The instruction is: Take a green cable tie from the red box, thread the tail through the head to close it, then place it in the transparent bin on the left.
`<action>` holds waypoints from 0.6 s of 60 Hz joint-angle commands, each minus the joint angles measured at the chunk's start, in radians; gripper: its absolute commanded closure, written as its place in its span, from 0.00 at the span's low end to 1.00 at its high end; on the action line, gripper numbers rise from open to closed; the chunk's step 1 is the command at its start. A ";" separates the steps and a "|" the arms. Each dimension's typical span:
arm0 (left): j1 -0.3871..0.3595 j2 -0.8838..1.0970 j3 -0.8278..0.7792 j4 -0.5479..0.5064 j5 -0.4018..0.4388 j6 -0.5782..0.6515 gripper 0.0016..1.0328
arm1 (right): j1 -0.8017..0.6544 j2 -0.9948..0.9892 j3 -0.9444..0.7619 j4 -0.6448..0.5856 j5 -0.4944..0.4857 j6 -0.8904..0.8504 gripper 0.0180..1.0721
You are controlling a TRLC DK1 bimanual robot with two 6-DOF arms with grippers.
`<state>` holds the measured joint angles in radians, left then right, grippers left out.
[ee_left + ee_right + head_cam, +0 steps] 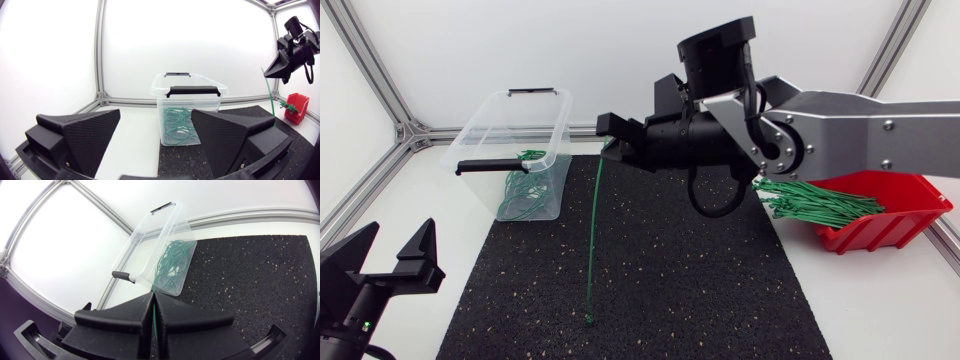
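The right gripper (pixel 608 138), top centre, grasps 1 tie (pixel 592 240) hanging to the mat (pixel 700 290). The bin (pixel 480 130) is upper left, the box (pixel 895 228) right. The left gripper (pixel 398 238), lower left, stands released.

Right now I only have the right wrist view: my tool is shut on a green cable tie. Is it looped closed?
Observer: No. The cable tie hangs straight from the right tool, its lower end down at the black mat.
Operator: Where's the left tool?
Observer: The left tool is open, beside the mat's near left corner, well away from the tie.
Operator: And the red box?
Observer: The red box sits at the table's right, green ties spilling over its rim.
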<state>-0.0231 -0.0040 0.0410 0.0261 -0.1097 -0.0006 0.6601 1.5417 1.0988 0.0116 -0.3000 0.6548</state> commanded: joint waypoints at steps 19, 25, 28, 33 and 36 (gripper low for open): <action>-0.008 -0.008 -0.041 -0.015 0.002 -0.012 0.04 | -0.102 -0.160 -0.258 0.060 0.030 -0.104 0.87; -0.008 -0.008 -0.041 -0.015 0.004 -0.010 0.04 | -0.142 -0.227 -0.304 0.027 0.070 -0.182 0.83; -0.008 -0.008 -0.041 -0.015 0.002 -0.010 0.04 | -0.159 -0.253 -0.318 0.014 0.071 -0.208 0.82; -0.006 -0.010 -0.041 -0.015 0.004 -0.010 0.04 | -0.188 -0.293 -0.323 -0.035 0.084 -0.268 0.76; -0.005 -0.008 -0.041 -0.015 0.002 -0.010 0.04 | -0.192 -0.305 -0.324 -0.073 0.079 -0.294 0.69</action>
<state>-0.0231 -0.0040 0.0406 0.0265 -0.1097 -0.0006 0.4744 1.2549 0.7998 -0.0242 -0.2268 0.4160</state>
